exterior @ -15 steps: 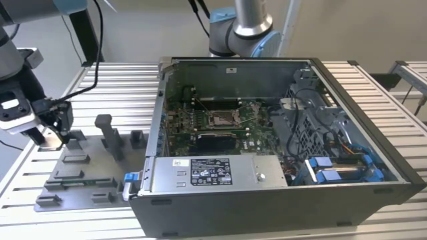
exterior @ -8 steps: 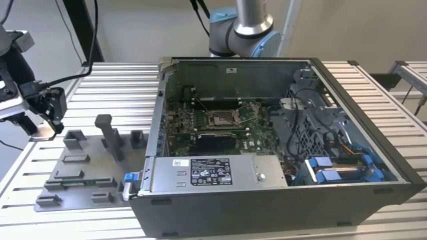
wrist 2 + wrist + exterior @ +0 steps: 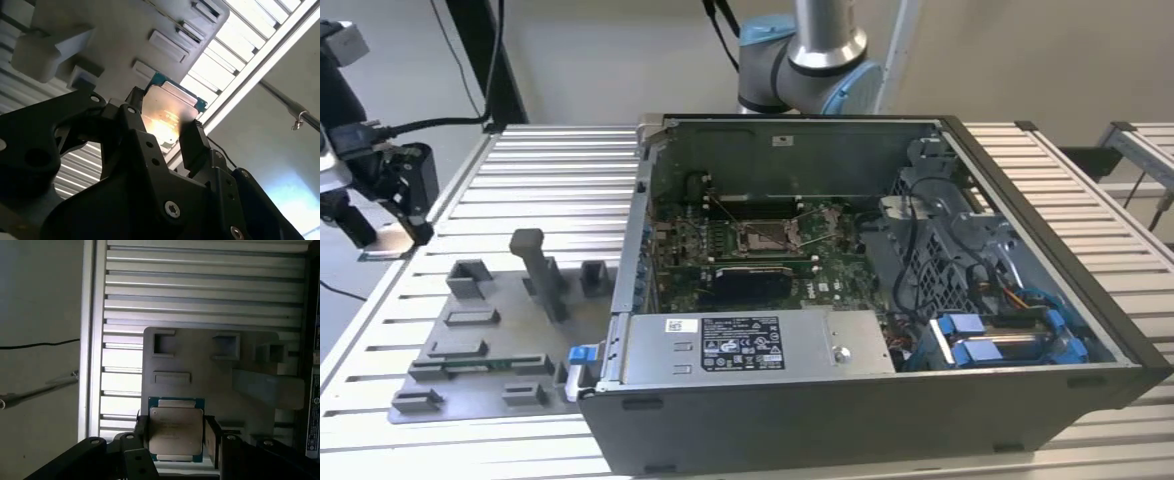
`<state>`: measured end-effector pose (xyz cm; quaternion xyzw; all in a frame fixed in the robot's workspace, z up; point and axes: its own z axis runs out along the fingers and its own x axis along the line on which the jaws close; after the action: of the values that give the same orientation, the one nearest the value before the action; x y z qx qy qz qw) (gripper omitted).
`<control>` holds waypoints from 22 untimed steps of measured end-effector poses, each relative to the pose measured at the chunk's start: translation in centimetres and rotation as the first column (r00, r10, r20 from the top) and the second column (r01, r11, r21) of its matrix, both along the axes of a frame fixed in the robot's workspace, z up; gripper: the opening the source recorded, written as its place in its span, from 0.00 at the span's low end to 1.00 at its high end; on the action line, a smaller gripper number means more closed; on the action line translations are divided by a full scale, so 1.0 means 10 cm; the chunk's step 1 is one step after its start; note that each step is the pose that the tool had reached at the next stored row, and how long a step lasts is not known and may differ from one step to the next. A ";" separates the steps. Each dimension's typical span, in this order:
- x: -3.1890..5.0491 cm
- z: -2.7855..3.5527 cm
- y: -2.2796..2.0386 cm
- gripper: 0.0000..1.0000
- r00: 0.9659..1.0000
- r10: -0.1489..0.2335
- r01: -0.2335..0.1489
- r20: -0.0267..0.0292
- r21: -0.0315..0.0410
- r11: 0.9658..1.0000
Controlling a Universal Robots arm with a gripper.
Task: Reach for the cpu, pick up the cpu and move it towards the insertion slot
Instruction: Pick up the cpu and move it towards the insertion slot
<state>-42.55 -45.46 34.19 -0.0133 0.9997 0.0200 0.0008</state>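
Observation:
The cpu [image 3: 176,422] is a pale silvery square with a green rim, and it sits between my two black fingers in both wrist views. My gripper [image 3: 176,436] is shut on the cpu [image 3: 170,102], one finger on each side edge, holding it above the grey fixture plate [image 3: 200,365]. In the exterior view my gripper [image 3: 380,225] hangs at the far left, over the table's edge and left of the fixture plate [image 3: 494,330]. The insertion slot [image 3: 767,236], a silver-framed socket on the green board, lies inside the open computer case, far from the gripper.
The open computer case [image 3: 881,400] takes up the exterior view's middle and right, its side walls standing high around the board. Grey posts [image 3: 534,265] rise from the fixture plate. The robot's base [image 3: 807,60] stands behind the case. Cables hang at the left.

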 end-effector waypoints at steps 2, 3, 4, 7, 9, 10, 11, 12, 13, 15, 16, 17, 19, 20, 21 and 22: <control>0.000 0.051 0.000 0.00 1.000 0.000 0.000 0.000 0.000 1.000; 0.000 0.076 0.000 0.00 1.000 0.000 0.000 0.000 0.000 1.000; 0.000 0.101 0.000 0.00 1.000 0.000 0.000 0.000 0.000 1.000; 0.000 0.184 0.000 0.00 1.000 0.000 0.000 0.000 0.000 1.000; 0.000 0.240 0.000 0.00 1.000 0.000 0.000 0.000 0.000 1.000; 0.000 0.269 0.000 0.00 1.000 0.000 0.000 0.000 0.000 1.000; 0.000 0.294 0.000 0.00 1.000 0.000 0.000 0.000 0.000 1.000; 0.000 0.315 0.000 0.00 1.000 0.000 0.000 0.000 0.000 1.000; 0.000 0.333 0.000 0.00 1.000 0.000 0.000 0.000 0.000 1.000; 0.000 0.367 0.000 0.00 1.000 0.000 0.000 0.000 0.000 1.000; 0.000 0.370 0.000 0.00 1.000 0.000 0.000 0.000 0.000 1.000; 0.000 0.370 0.000 0.00 1.000 0.000 0.000 0.000 0.000 1.000; 0.000 0.370 0.000 0.00 1.000 0.000 0.000 0.000 0.000 1.000; 0.000 0.370 0.000 0.00 1.000 0.000 0.000 0.000 0.000 1.000; 0.000 0.371 0.000 0.00 1.000 0.000 0.000 0.000 0.000 1.000; 0.000 0.371 0.000 0.00 1.000 0.000 0.000 0.000 0.000 1.000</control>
<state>-42.55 -45.46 37.90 -0.0133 0.9997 0.0200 0.0009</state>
